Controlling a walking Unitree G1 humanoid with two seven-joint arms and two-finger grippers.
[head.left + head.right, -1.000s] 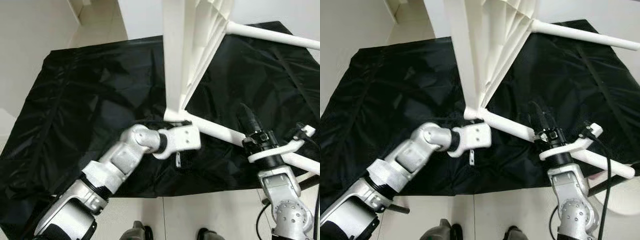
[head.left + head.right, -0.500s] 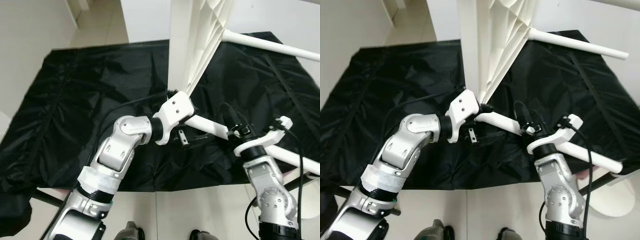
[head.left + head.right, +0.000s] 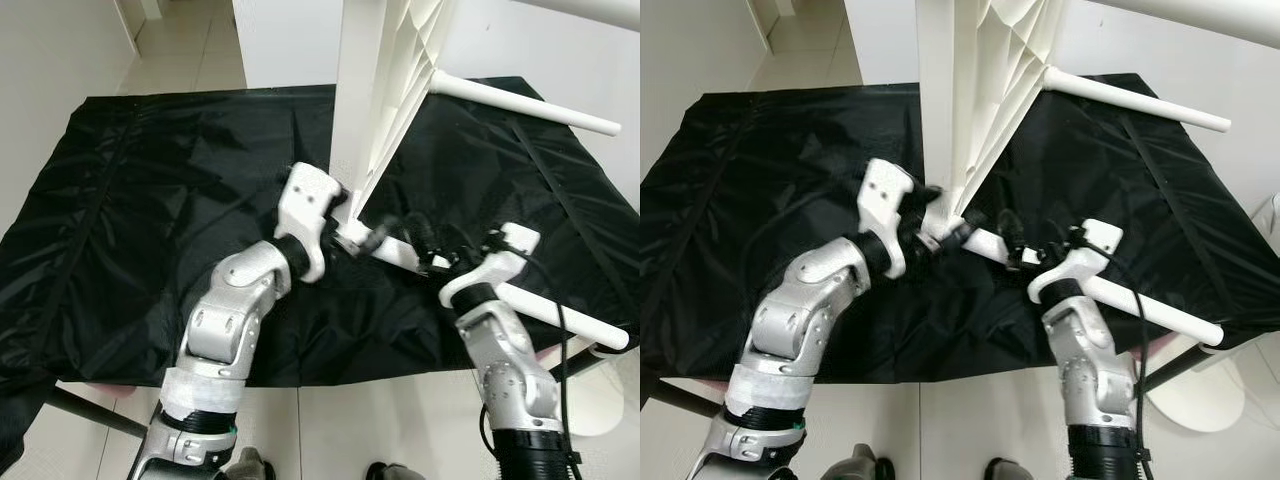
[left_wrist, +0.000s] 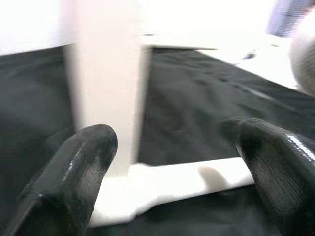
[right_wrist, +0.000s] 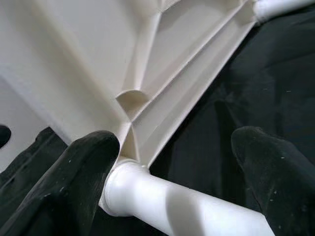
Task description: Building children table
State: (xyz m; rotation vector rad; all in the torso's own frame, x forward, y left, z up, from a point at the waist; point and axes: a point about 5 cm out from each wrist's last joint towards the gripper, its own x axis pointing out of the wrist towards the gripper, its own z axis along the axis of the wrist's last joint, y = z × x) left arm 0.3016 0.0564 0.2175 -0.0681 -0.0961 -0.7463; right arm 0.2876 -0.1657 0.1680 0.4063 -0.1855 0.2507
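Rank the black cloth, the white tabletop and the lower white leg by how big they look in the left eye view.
1. Cloth: largest, it spans almost the whole width.
2. Tabletop: stands on edge, cut off by the frame, so its real size is unsure.
3. Leg: smallest, a thin tube.

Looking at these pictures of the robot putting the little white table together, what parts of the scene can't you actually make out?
- Upper part of the white tabletop: cut off by the top edge in both eye views.
- Joint where the near leg meets the tabletop: covered by the left gripper in the eye views.
- Left wrist view: blurred, so the leg's seating is unclear.
- Floor under the black cloth: hidden.
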